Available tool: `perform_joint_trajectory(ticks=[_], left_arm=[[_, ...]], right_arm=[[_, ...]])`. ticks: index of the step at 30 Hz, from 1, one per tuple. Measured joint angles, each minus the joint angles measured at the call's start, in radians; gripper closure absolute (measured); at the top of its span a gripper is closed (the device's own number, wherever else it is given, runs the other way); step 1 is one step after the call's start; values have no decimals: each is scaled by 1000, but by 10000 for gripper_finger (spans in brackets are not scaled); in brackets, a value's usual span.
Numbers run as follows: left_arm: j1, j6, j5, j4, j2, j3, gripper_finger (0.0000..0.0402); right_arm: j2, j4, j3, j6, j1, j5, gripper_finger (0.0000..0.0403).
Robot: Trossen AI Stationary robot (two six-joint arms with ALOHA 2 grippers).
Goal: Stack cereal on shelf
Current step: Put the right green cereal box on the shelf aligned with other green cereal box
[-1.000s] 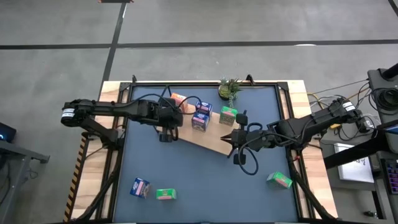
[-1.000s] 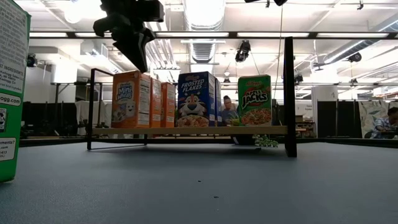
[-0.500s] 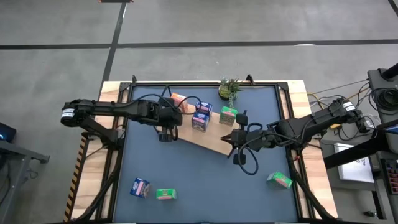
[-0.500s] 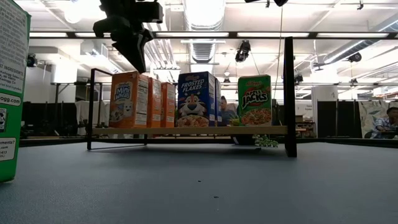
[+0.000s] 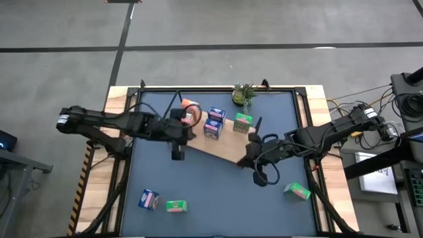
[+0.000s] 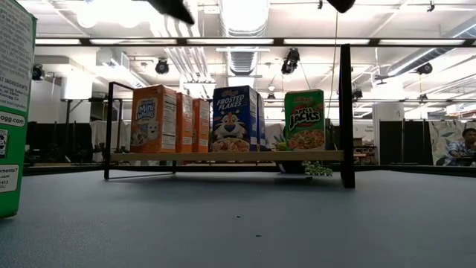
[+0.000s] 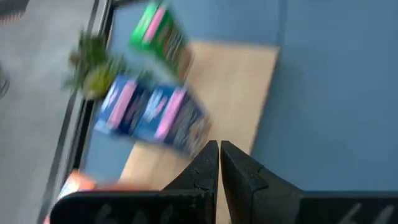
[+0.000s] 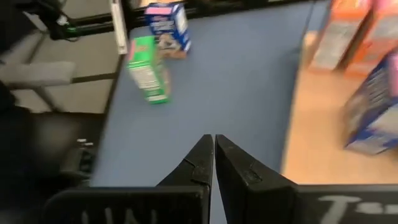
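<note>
The shelf is a light-wood board on black legs, set slantwise mid-table. On it stand orange-red boxes, blue boxes and one green box, all upright on their bases. My left gripper hovers shut above the board's left part. In its wrist view it looks across the blue boxes and the green box. My right gripper is shut by the board's right end. In the low view, both show only as tips at the top edge.
Three loose boxes lie on the dark blue tabletop: a blue one and a green one near the near-left corner, and a green one at the near right. A small plant stands behind the shelf. A green box looms close in the low view.
My left gripper has risen from beside the orange-red boxes, almost out of the top of the low view. It is still at the shelf's left end. The boxes on the shelf stay standing.
</note>
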Motion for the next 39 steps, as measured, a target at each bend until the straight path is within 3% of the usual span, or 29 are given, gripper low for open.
perform_joint_trajectory(ticks=[5, 10, 14, 20, 29, 34, 39], left_arm=[[-113, -10, 0, 105, -6, -9, 400], [-198, -10, 0, 156, -2, -9, 400], [-224, -10, -1, 175, -1, -9, 400], [-223, -1, -3, 191, 0, -9, 400], [-223, 1, -3, 192, 0, -9, 400], [-223, 1, -4, 192, 0, -8, 400], [-223, 1, -4, 192, 1, -8, 400]], right_arm=[[31, -65, 0, 190, 68, -48, 394], [45, -285, 0, 549, 154, -118, 394], [42, -489, 0, 863, 248, -184, 394], [37, -705, 0, 1183, 390, -281, 394], [37, -786, 0, 1286, 495, -281, 378], [37, -807, 0, 1315, 495, -280, 316], [48, -876, 0, 1319, 499, -278, 228]])
